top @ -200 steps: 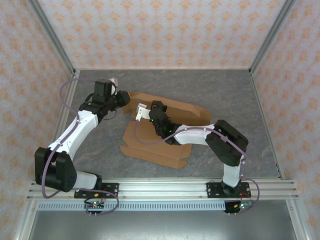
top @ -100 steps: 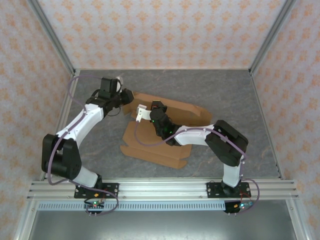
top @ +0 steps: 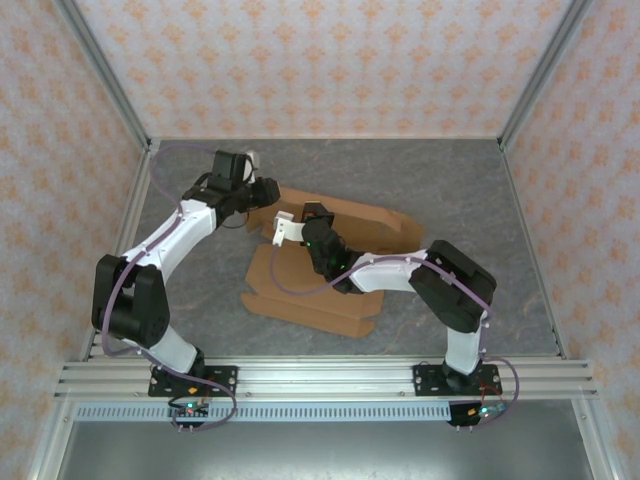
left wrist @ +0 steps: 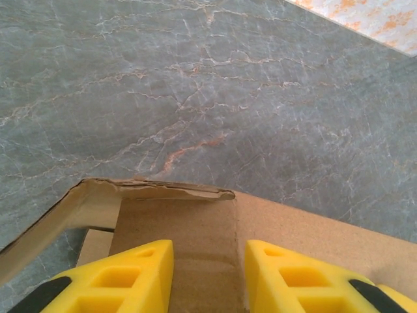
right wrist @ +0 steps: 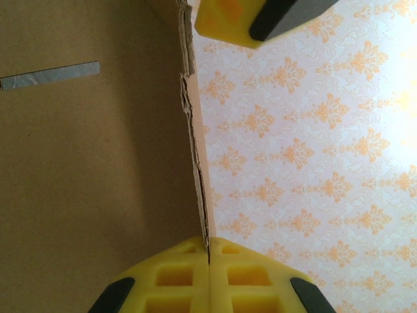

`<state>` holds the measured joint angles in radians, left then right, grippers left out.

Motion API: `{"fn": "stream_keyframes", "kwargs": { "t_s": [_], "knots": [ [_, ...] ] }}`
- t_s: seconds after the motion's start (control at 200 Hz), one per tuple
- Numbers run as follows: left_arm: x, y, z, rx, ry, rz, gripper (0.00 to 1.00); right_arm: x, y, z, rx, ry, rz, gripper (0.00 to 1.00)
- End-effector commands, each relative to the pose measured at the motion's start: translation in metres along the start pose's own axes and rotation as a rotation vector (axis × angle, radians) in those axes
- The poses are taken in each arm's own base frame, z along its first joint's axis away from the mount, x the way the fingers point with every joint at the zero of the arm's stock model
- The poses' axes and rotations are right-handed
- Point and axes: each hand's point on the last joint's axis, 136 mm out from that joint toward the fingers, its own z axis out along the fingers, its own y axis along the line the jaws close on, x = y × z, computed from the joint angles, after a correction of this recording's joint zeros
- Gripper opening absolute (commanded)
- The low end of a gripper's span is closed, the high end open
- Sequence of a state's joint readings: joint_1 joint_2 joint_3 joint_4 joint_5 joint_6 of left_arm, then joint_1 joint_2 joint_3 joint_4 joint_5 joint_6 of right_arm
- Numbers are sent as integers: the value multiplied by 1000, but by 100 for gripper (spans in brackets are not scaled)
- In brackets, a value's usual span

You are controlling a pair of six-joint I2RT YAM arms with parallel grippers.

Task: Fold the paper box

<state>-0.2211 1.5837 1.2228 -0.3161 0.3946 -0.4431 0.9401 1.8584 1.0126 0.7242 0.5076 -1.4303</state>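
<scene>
My right gripper (right wrist: 208,257) was pinched tight on a raised flap edge of the paper box (top: 320,310), on its far side, left of the middle. The left gripper (left wrist: 208,274) had its jaws apart, with cardboard showing in the gap, just off the box's far left corner. The box lay half-folded on the grey table (top: 460,180), between both arms.

Paper box (top: 310,300) middle hidden under right arm (top: 400,272), fingers of left end effector (left wrist: 208,254) cut off at bottom edge
</scene>
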Motion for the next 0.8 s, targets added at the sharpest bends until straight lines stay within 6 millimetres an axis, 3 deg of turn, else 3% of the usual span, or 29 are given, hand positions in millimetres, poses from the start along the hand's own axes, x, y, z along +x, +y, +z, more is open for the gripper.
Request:
{"fn": "stream_keyframes", "kwargs": {
  "t_s": [0.0, 0.21, 0.565, 0.796],
  "knots": [
    [-5, -14, -5, 28, 32, 29, 37, -2, 12, -2, -19, -20, -11, 0],
    [14, -13, -1, -8, 108, 56, 38, -3, 10, -2, -7, -23, -19, 0],
    [16, -10, 5, -38, 132, 45, 42, -7, 17, -3, 5, -29, -38, 0],
    [18, -20, 16, 31, 139, -4, 34, -8, 14, -5, 13, -36, -38, 0]
  ]
}}
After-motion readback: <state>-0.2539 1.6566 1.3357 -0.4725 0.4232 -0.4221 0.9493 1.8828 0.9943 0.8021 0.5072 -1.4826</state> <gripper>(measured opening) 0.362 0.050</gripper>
